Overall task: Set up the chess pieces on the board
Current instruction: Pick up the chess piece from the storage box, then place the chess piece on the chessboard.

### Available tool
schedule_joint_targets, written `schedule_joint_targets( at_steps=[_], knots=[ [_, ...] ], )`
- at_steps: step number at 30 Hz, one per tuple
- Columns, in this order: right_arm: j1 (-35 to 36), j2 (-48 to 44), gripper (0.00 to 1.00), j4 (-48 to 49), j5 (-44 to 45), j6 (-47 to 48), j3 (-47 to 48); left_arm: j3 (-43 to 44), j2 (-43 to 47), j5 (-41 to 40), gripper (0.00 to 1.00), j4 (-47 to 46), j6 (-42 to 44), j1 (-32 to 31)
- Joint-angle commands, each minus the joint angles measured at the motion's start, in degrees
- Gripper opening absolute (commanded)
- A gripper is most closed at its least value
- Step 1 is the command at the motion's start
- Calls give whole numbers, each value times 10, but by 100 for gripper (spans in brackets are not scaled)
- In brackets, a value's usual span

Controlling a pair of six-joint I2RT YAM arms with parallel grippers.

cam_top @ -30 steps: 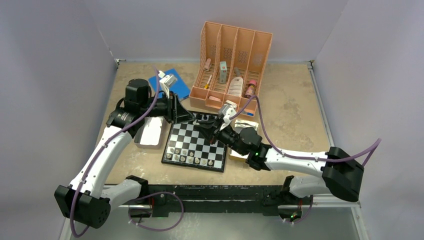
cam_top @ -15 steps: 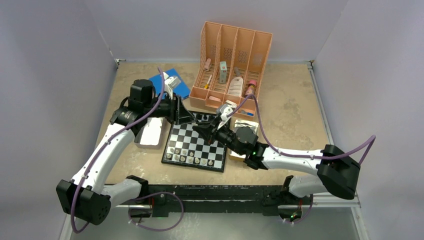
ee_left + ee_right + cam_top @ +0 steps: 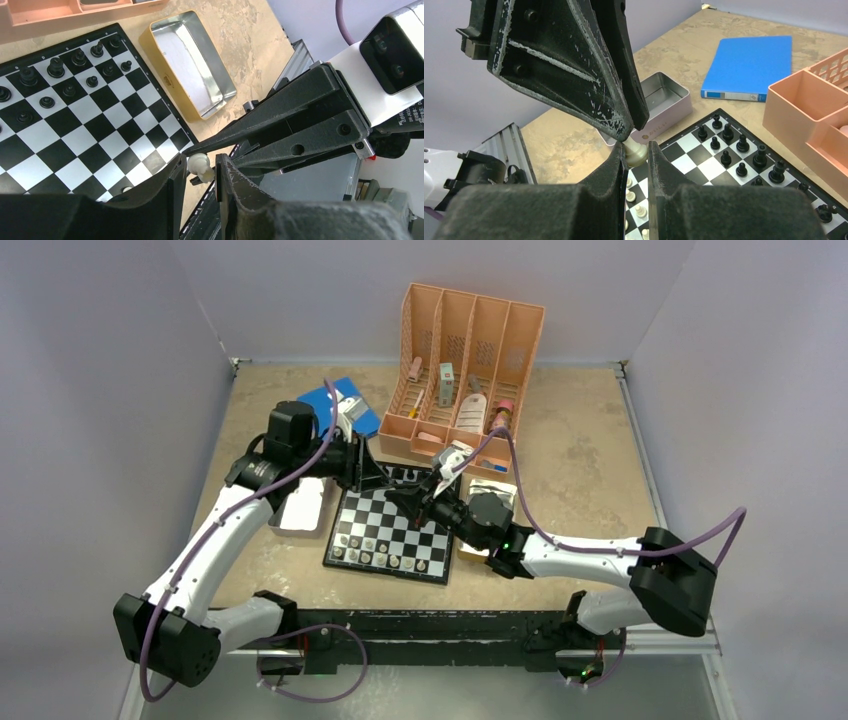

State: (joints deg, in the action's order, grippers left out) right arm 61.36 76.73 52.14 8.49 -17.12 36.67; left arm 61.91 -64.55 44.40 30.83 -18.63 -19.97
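The board (image 3: 392,530) lies mid-table, with black chess pieces (image 3: 726,145) along its far rows and pale ones (image 3: 385,558) along its near rows. My two grippers meet tip to tip above the board's far left corner. My left gripper (image 3: 202,167) is part open around a pale white piece (image 3: 201,165). In the right wrist view that piece (image 3: 635,152) also sits between my right gripper's (image 3: 638,152) fingers, which are closed in on its base. The left gripper's tip (image 3: 623,131) is at its top. In the top view the piece is hidden between the grippers (image 3: 390,488).
A peach organizer (image 3: 465,370) with bottles stands behind the board. A blue book (image 3: 749,62) lies at the far left. A silver tray (image 3: 664,100) lies left of the board and a gold-sided tray (image 3: 195,65) lies to its right.
Both my grippers have come down a little, and the two tips still meet over the board's far left corner.
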Motion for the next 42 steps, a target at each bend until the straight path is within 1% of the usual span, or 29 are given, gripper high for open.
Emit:
schedule_joint_targets(
  at_steps=[1, 6, 9, 12, 13, 14, 15, 17, 23, 24, 25, 26, 30, 33, 37, 42],
  knots=[
    [-2, 0, 1, 17, 23, -13, 31, 1, -2, -6, 27, 6, 14, -9],
    [-4, 0, 1, 19, 27, -17, 31, 0, -3, -11, 27, 13, 16, -16],
    [-4, -1, 1, 19, 28, -16, 31, 1, -3, -15, 19, 14, 17, -17],
    [-4, -1, 1, 17, 29, -14, 30, 1, -3, -15, 6, 9, 15, -17],
    [-4, -1, 3, 17, 29, -15, 29, 3, -3, -16, 2, 9, 15, -17],
    [-4, -2, 7, 17, 30, -14, 27, 6, -4, -18, 0, 10, 15, -17],
    [-4, -3, 12, 17, 34, -16, 24, 9, -5, -22, 0, 12, 17, -17],
    [-4, -11, 28, 23, 36, -17, 12, 16, -6, -35, 0, 17, 20, -19],
    [-4, -67, 67, 4, 50, -8, -30, 31, -15, -71, 0, 22, 26, -30],
    [-4, -85, 79, -2, 50, -8, -43, 32, -19, -79, 0, 23, 27, -36],
    [-4, -103, 93, -9, 49, -8, -51, 36, -22, -89, 0, 24, 28, -42],
    [-4, -125, 98, -18, 53, -9, -59, 38, -25, -101, 0, 25, 29, -53],
    [-4, -230, 99, -102, 84, -27, -64, 44, -40, -149, 0, 26, 25, -96],
    [-4, -299, 99, -219, 127, -52, -28, 47, -49, -199, 0, 23, 16, -136],
    [-4, -381, 99, -359, 160, -58, 29, 51, -72, -264, 0, 23, -1, -201],
    [-4, -485, 99, -427, 227, -95, 69, 72, -135, -339, 0, 31, -27, -299]
  ],
)
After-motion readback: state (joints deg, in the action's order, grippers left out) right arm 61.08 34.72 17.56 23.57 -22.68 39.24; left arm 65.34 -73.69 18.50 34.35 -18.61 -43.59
